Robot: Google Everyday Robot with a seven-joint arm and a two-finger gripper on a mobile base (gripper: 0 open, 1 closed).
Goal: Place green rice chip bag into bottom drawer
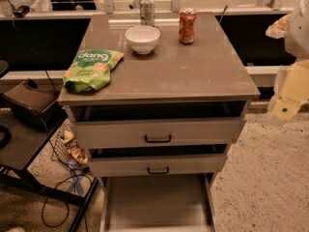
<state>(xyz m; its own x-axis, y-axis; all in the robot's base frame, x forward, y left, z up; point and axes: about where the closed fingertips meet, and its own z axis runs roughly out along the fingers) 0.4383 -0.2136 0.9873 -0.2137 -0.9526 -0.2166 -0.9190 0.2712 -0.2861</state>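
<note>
The gripper [276, 29] appears to be the pale part at the right edge of the view, level with the front half of the cabinet top [193, 66] and well apart from everything on it; its state, open or closed, cannot be told, and nothing is seen held in it. The arm [293, 83] reaches down to it from above, beside the cabinet's right side. Nearest on the top stands the orange soda can [187, 26], then the white bowl [142, 37] with a silver can [147, 9] behind it. The green rice chip bag [93, 69] lies flat at the front left corner, its lower end crumpled and close to the edge. Expect a light, soft, glossy package: the film will slip and buckle, and the contents will crush under hard pressure. Recommended hold: pinch the puffed middle or a crimped end seam from above with moderate force. Below the two drawer fronts [158, 132], the bottom drawer [157, 202] stands pulled out with its floor exposed. The bag is not yet in it.
</note>
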